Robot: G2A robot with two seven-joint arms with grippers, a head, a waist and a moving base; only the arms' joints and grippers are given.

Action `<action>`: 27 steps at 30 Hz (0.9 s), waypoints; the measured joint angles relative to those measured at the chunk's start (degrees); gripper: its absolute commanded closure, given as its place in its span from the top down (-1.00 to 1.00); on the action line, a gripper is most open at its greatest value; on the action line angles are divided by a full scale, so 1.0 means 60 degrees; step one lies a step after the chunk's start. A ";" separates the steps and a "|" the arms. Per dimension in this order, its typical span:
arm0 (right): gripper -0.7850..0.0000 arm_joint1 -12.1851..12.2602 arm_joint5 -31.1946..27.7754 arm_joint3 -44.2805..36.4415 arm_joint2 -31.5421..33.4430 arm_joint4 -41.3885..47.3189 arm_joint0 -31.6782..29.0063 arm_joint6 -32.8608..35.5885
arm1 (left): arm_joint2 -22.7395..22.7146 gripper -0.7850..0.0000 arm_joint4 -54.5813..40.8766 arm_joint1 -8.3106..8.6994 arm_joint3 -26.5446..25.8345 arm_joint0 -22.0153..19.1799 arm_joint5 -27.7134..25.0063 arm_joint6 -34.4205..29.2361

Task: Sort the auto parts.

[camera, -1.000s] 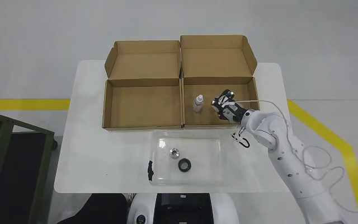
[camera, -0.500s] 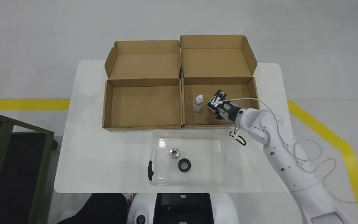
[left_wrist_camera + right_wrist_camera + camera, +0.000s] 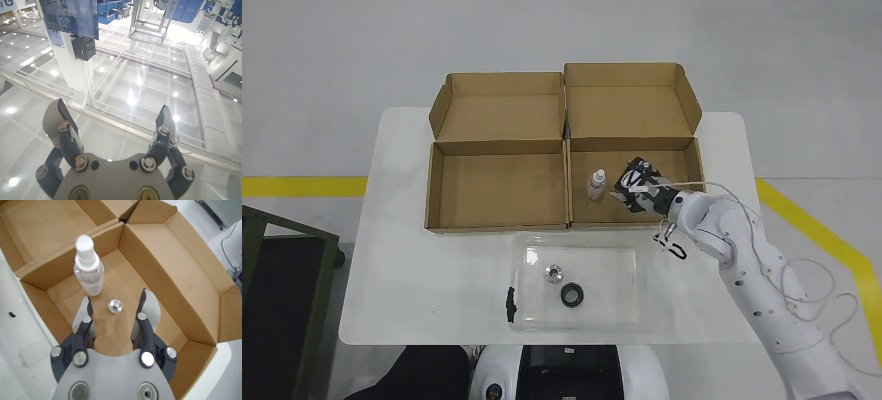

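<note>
Right wrist view: right claw (image 3: 115, 295) released above the metal part (image 3: 115, 306) on the box (image 3: 170, 266) floor; a sideways swing could topple the upright bottle (image 3: 89, 275) just beside it.

In the right cardboard box (image 3: 170, 272) an upright spray bottle (image 3: 89, 275) stands close beside the right gripper (image 3: 115, 298) — the nearest obstacle. The jaws stand apart around a small metal part (image 3: 115, 306), seemingly just above it; bare box floor stretches beyond — walled on all sides.
</note>
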 measured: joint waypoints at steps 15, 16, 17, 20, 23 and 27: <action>0.91 0.0443 -0.1735 -0.3847 0.0874 -0.0833 -0.2864 -0.0617 | 0.0000 1.00 0.0000 0.0000 0.0000 0.0000 0.0000 0.0000; 0.92 0.0461 -0.1849 -0.3956 0.0876 -0.0855 -0.3017 -0.0697 | 0.0000 1.00 0.0000 0.0000 0.0000 0.0000 0.0000 0.0000; 0.94 0.0484 -0.2002 -0.4072 0.0877 -0.0895 -0.3205 -0.0793 | 0.0000 1.00 0.0000 0.0000 0.0000 0.0000 0.0000 0.0000; 0.97 0.0537 -0.2294 -0.4296 0.0861 -0.1112 -0.3577 -0.0951 | 0.0000 1.00 0.0000 0.0000 0.0000 0.0000 0.0000 0.0000; 0.98 0.0581 -0.2503 -0.4442 0.0824 -0.1366 -0.3847 -0.1053 | 0.0000 1.00 0.0000 0.0000 0.0000 0.0000 0.0000 0.0000; 0.92 0.0634 -0.2800 -0.4513 0.0715 -0.1755 -0.4112 -0.1101 | 0.0000 1.00 0.0000 0.0000 0.0000 0.0000 0.0000 0.0000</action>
